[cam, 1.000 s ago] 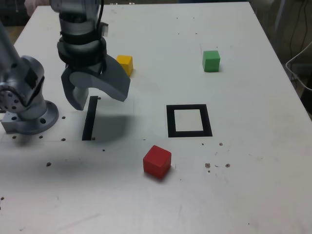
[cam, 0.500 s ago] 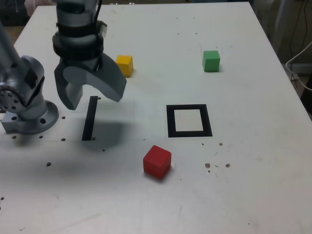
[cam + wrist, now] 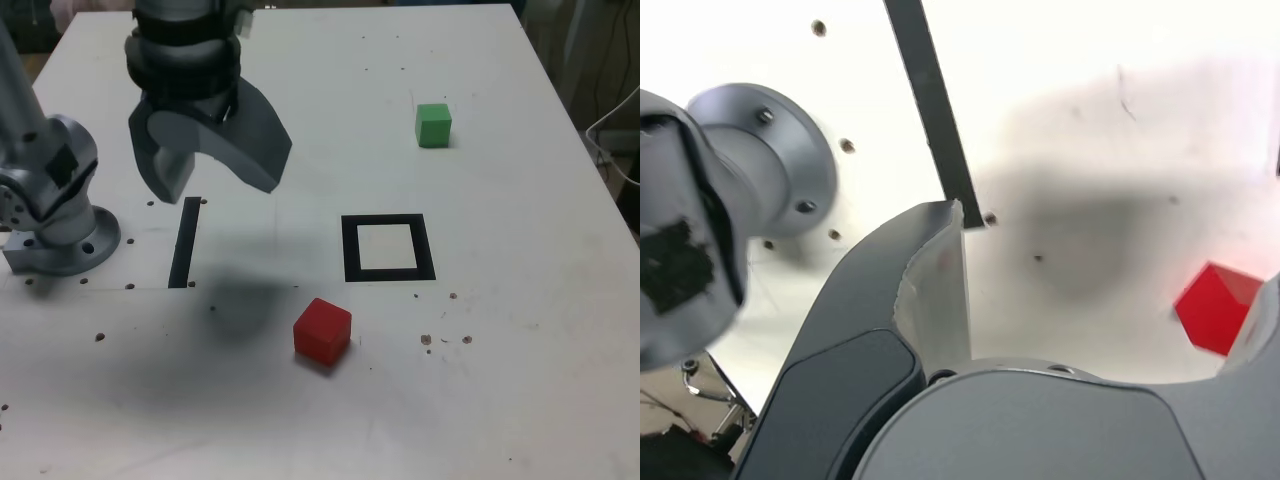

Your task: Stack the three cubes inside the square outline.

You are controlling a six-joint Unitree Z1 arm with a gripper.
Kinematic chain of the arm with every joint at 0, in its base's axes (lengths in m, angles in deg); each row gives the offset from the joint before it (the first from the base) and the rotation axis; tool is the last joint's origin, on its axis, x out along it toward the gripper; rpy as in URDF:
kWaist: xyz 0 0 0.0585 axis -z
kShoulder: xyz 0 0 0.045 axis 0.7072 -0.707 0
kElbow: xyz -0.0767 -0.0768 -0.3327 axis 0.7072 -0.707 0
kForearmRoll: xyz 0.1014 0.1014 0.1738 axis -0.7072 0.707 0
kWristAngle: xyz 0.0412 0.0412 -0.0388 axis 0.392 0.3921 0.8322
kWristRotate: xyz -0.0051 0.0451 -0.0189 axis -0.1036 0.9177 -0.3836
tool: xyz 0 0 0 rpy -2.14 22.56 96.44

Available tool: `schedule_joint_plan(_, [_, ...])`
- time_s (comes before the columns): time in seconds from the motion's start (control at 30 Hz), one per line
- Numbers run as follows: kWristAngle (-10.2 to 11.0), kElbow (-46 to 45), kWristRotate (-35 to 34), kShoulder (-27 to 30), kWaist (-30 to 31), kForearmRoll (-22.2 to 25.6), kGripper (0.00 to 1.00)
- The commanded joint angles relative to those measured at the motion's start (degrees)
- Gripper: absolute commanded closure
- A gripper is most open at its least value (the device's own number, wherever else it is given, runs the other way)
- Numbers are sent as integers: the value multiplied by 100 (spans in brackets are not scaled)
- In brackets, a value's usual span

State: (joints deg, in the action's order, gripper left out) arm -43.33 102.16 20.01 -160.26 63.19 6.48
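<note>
My end effector (image 3: 208,170) hangs above the white bench (image 3: 500,380) with its two dark jaws spread wide, grasping nothing. It sits toward the exterior view's left, over the straight black strip (image 3: 184,241), near my grey base (image 3: 55,215). The red cube (image 3: 322,331) rests on the bench just below the square outline (image 3: 388,247), apart from it (the outline's white centre holds nothing). The green cube (image 3: 433,125) stands well beyond the outline, toward the exterior view's right. I cannot see the yellow cube. In the wrist view, the red cube shows past one jaw.
</note>
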Motion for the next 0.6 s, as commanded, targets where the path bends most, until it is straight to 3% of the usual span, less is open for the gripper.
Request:
schedule_joint_plan(0.0, [-24,103,-101,-53,131,-8,0])
schedule_joint_plan(0.57, [4,738,-676,-955,881,-186,1])
